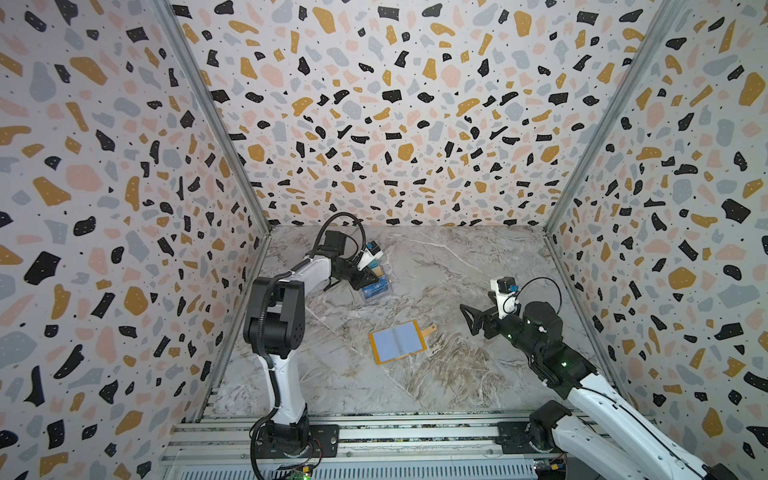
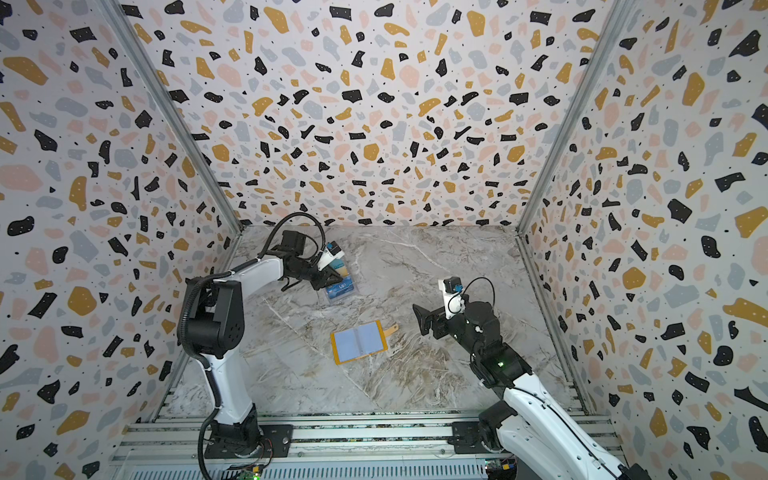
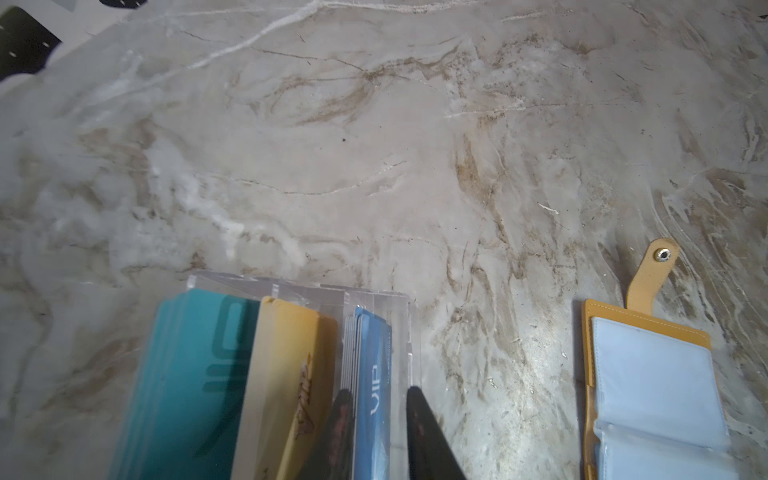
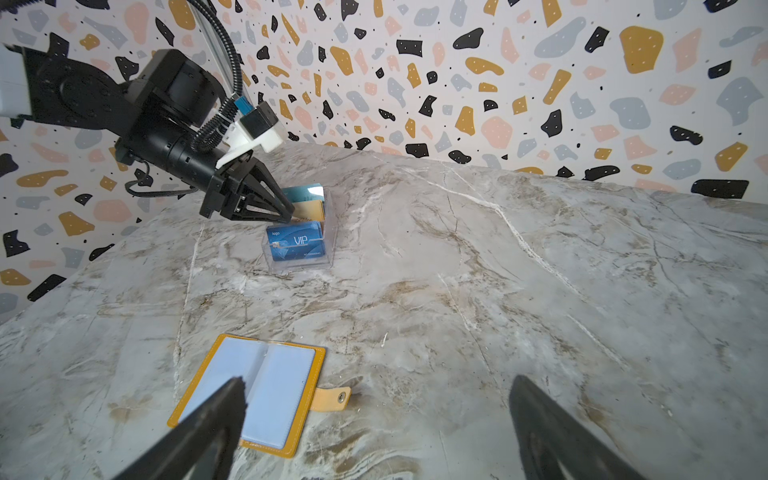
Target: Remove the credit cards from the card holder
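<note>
While the left tool (image 4: 289, 214) hangs over the clear tiered box (image 4: 299, 266) toward the back left corner of the table (image 1: 457, 257), its jaws stand a little apart with nothing visibly pinched, so I read it as released. The credit cards stand in that box: teal cards (image 3: 187, 374) in the rear tier, a gold card (image 3: 286, 374) in the middle and blue VIP cards (image 4: 297, 241) in front.

The step in hand looks like letting a card settle into its slot. To do it well, the jaws should clear the card edges, then rise straight along the slot. A dragging fingertip could lift a card out or tip the light box.

Near the middle of the table, somewhat toward the front edge, the card holder (image 1: 397, 341) lies open and flat. Its pale sleeves look empty and its snap tab (image 3: 656, 270) is thrown out. Toward the right edge the right tool (image 1: 467, 320) hovers, spread wide and empty.

Only the left wrist view shows the tiers edge-on and the gap beside the fingertips (image 3: 424, 432). All the views show the blue card's printed face. Both top views give the whole layout, but there the left tool hides much of the box. No view shows whether a sleeve beneath the open page holds another card.
</note>
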Robot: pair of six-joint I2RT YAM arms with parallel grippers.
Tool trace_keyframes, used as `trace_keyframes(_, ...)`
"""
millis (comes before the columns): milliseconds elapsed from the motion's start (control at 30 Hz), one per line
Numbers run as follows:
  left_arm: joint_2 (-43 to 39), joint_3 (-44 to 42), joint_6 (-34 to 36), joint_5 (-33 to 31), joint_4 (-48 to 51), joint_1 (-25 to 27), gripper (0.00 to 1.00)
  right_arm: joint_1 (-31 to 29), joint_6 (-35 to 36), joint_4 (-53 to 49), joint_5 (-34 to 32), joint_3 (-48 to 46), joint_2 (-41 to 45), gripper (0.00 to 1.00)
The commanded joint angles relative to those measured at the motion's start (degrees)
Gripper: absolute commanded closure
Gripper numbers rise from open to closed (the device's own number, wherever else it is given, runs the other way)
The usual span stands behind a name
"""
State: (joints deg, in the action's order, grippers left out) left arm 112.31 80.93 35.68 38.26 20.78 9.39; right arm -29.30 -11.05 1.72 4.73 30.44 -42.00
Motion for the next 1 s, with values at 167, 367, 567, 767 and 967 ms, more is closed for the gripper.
trace_keyframes(167,-9.5,-4.9,-5.6,-9.8,-7.5,0.1,0.69,0.1,0.7,0.1,-4.9,2.8,-1.9,0.01)
trace_keyframes(367,-20.5,-14.8,-17.3,-25.1,-20.7,0.1,0.65,0.5,1.7,0.8,-12.2,6.2,-7.6,0.01)
trace_keyframes(567,-33.2,-28.8,-26.3,-40.1,-30.0,0.0,0.56,2.8,3.8,6.3,-20.1,6.6,-13.2,0.01)
trace_keyframes(767,-44.5,-45.3,-28.2,-49.8,-38.8,-0.8,0.46,7.1,7.0,18.4,-29.6,1.5,-18.3,0.01)
trace_keyframes(967,-50.3,-60.4,-32.3,-54.7,-55.6,-2.0,0.33,15.7,7.8,36.4,-28.8,-7.7,-23.5,0.01)
